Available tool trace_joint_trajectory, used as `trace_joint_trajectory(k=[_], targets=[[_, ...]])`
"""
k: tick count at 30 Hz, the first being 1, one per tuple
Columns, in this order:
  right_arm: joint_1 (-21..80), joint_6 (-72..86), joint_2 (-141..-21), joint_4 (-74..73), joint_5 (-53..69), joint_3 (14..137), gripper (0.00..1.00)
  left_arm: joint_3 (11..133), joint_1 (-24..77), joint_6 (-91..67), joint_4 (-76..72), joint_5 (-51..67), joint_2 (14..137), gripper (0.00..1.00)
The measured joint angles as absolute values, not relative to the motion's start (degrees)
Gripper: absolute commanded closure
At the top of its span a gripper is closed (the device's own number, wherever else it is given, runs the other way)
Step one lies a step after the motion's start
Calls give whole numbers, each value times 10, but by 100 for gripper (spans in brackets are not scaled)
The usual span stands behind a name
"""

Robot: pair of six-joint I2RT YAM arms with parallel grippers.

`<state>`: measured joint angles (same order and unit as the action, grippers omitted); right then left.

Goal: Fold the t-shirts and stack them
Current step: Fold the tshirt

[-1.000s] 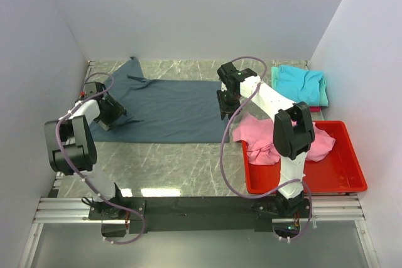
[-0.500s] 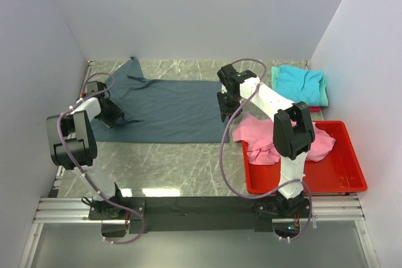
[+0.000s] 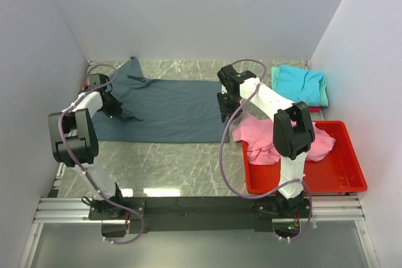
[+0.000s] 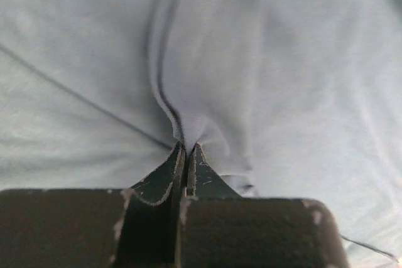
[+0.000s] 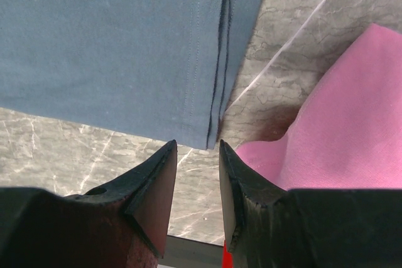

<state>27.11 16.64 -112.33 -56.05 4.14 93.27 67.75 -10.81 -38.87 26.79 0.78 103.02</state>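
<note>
A dark slate blue-grey t-shirt [image 3: 166, 108] lies spread flat across the back of the marble table. My left gripper [image 3: 114, 108] sits at its left end, shut on a pinched fold of the blue-grey cloth [image 4: 188, 127]. My right gripper [image 3: 223, 115] hovers at the shirt's right near corner [image 5: 210, 136], open, its fingertips [image 5: 166, 155] either side of the hem with nothing between them. A pink t-shirt [image 3: 270, 136] lies crumpled, half in the bin; its edge [image 5: 339, 136] shows by the right finger. Folded turquoise [image 3: 300, 83] and mint tees are stacked at the back right.
A red plastic bin [image 3: 339, 177] stands at the right front. White walls close in the left, back and right sides. Bare marble table [image 3: 169, 164] lies in front of the blue-grey shirt. A cable loops off each arm.
My left gripper moved toward the back along the shirt's left end and shut on a fold of the cloth. The right arm kept still.
</note>
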Motion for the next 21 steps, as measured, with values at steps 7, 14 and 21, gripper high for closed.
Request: trace_joint_trajectory(k=[7,14,21], targets=[[271,166,-1123,-561,43,933,60,747,-73,-399,279,7,1058,100],[271,165,-1124,-561,48,931,60,817,-39,-403,292,5,1122,99],[272,164,-1126,-560,57,918,60,873,-16,-402,311,6,1171,99]])
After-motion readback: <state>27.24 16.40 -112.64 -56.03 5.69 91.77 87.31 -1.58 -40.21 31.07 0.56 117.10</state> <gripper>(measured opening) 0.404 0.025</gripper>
